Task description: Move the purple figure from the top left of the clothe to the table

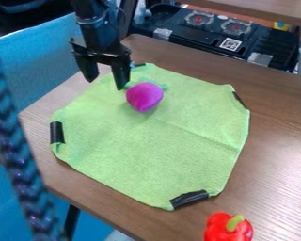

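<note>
A white label with a black-and-white square code (pixel 230 44) is fixed to the front part of a black stove (pixel 206 35). A strip of silver tape (pixel 260 58) is near it, and another is at the stove's left end.

The black gripper (pixel 105 84) is open, its two fingers spread well apart and pointing down over the upper left part of the green cloth (pixel 146 150). The finger on the right of the view is just beside the purple toy (pixel 144 97); whether it touches the toy's green leaves (pixel 161 86), I cannot tell. The toy lies on the cloth, in its upper part, with the leaves toward the cloth's top edge.

Black tape (pixel 189 198) is at the cloth's corners, on the brown wooden table (pixel 281 141). A red toy pepper (pixel 228 228) with a green stem is at the bottom edge of the view, beyond the cloth's lower corner. A dark blue braided cord (pixel 15 155) runs down the left side, in front of the table.
</note>
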